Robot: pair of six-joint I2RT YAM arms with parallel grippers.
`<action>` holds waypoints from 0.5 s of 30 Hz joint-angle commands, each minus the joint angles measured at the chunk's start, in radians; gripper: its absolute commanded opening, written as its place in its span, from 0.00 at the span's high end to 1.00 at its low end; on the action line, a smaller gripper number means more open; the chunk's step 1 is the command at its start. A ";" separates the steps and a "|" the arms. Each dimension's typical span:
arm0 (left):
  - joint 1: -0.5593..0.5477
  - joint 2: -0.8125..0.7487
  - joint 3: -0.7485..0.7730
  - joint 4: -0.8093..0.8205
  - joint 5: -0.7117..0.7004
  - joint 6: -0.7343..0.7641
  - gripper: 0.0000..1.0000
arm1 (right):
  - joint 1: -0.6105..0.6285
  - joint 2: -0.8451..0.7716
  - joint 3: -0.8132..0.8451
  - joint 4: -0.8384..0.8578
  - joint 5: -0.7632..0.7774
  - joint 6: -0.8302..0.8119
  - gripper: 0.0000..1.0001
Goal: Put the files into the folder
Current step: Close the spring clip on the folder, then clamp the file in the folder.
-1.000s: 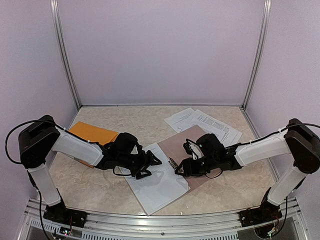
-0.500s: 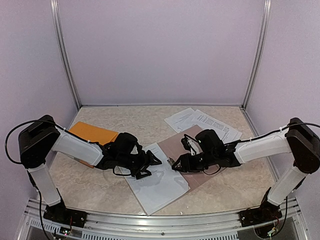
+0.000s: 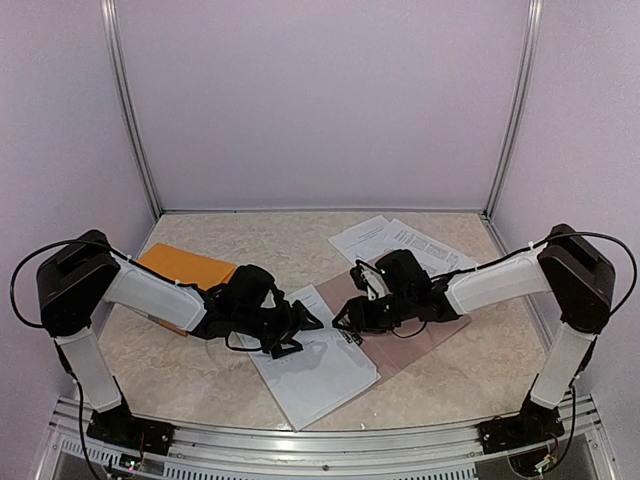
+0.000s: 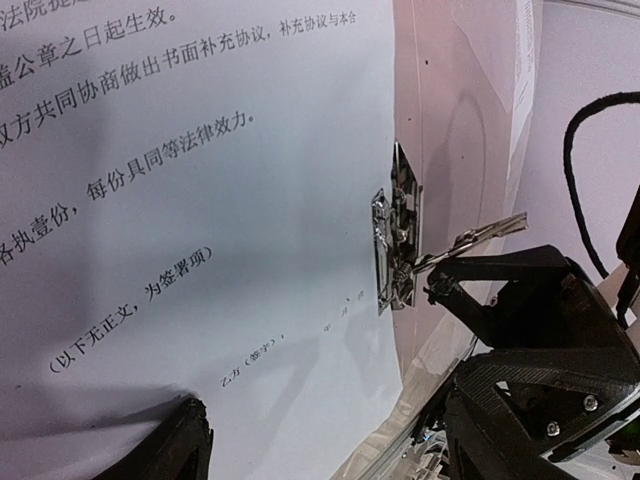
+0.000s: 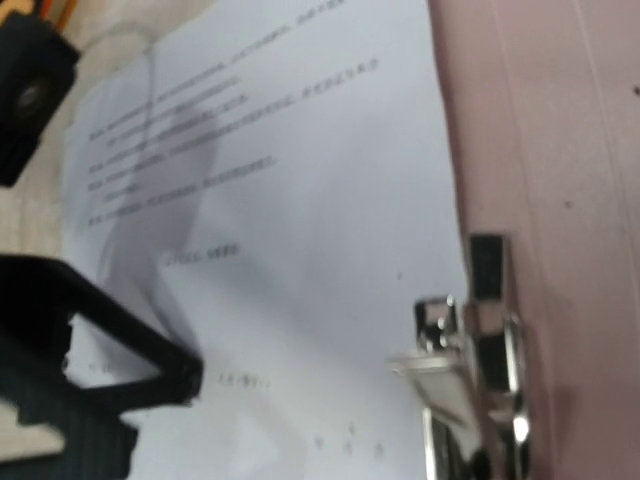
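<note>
The left gripper is spread wide, one finger to each side, low over a printed sheet of white paper. In the left wrist view the fingers throw soft shadows on the page, but whether they press on it cannot be told. The sheet carries lines of small black Chinese text and lies flat near the middle of the table, tilted across it. Its right edge runs along the near-left edge of the pink folder. At that edge sits the folder's metal clip, with its thin lever raised off the cover. Whether the paper's edge is under the clip cannot be told. The right gripper is at the clip, reaching in from the right over the open folder. A black fingertip touches or nearly touches the raised lever in the left wrist view. The right jaws are partly apart, not closed on the lever. The two grippers are very near each other, facing across the clip. Behind the folder, toward the back right of the table, lie more loose printed sheets, overlapping one another, with a corner of the folder over them. An orange folder lies flat at the left, partly hidden under the left arm.
</note>
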 commanded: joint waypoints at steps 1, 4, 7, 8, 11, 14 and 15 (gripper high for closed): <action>0.010 0.011 -0.025 -0.042 -0.002 0.001 0.23 | -0.014 0.064 0.059 0.027 -0.022 -0.030 0.49; 0.011 0.009 -0.025 -0.042 -0.001 0.004 0.23 | -0.014 0.071 0.068 0.042 -0.030 -0.033 0.48; 0.013 0.011 -0.024 -0.041 0.000 0.002 0.23 | -0.014 0.044 0.074 0.025 -0.019 -0.059 0.45; 0.013 0.012 -0.023 -0.041 0.001 0.001 0.23 | -0.015 0.024 0.075 0.016 -0.009 -0.074 0.45; 0.013 0.015 -0.022 -0.038 0.005 0.001 0.23 | -0.015 -0.048 0.089 -0.055 0.023 -0.131 0.43; 0.013 0.013 -0.020 -0.040 0.005 0.004 0.23 | -0.014 -0.109 0.094 -0.122 0.063 -0.178 0.43; 0.014 0.010 -0.020 -0.042 0.004 0.005 0.23 | -0.015 -0.128 0.091 -0.156 0.079 -0.190 0.42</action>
